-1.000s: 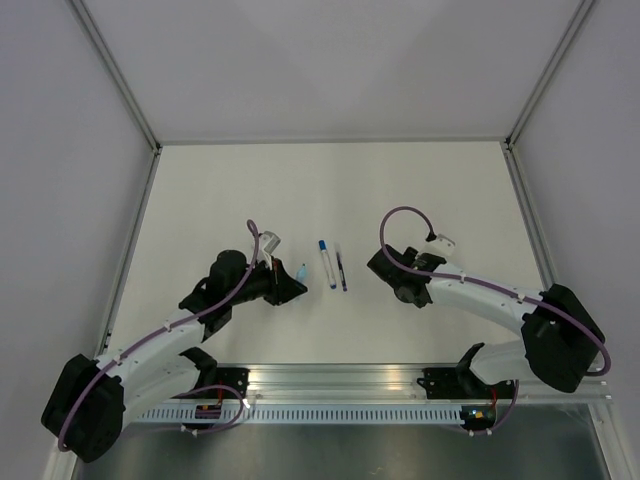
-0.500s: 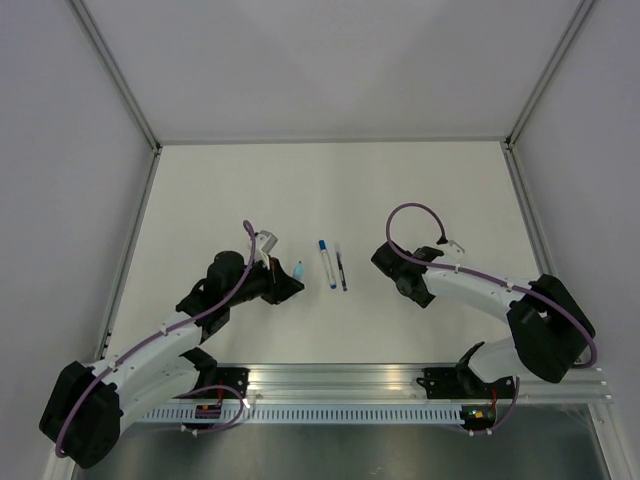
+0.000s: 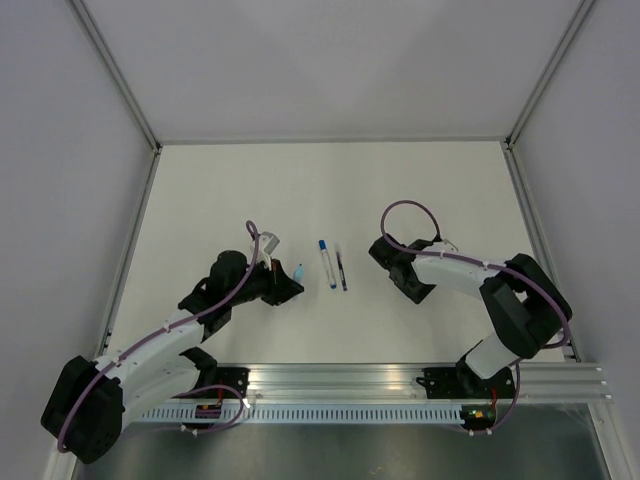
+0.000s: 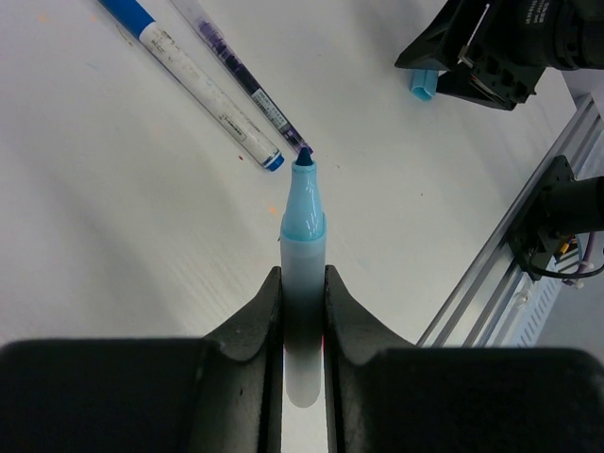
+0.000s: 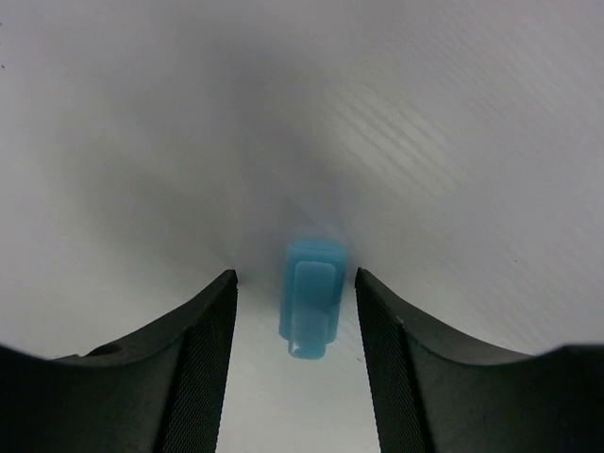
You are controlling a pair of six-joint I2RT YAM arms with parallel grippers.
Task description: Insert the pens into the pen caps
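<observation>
Left gripper point(image 4: 302, 283): jaws narrow, clamped on a frosted-barrel pen point(image 4: 302, 212) of plastic, with a light-blue collar and dark-blue nib. The grip sits on the rear barrel. Collar and nib stick out straight ahead of the jaws, uncapped.

Right gripper point(image 5: 294, 283): jaws wide, holding nothing. A light-blue plastic cap point(image 5: 311, 297), a short blocky stub, lies on the white table point(image 5: 472, 113) between the two fingers, clear of both pads and roughly centred.

Ahead of the left jaws, beyond the nib, a white-barrelled pen with blue ends point(image 4: 203, 90) and a thin dark purple-tinted pen point(image 4: 241, 80) lie side by side, neither gripped.

Handling, judged: the cap looks very light, hard and smooth. It will likely skid if one pad meets it first, so the pads should close evenly across its flat sides near mid-length, leaving the mouth free. Which end is the mouth cannot be told here. The pen looks stiff and light. Held this far back, the nib may wander, and the slick barrel could slide back through the jaws when pressed into the cap.
</observation>
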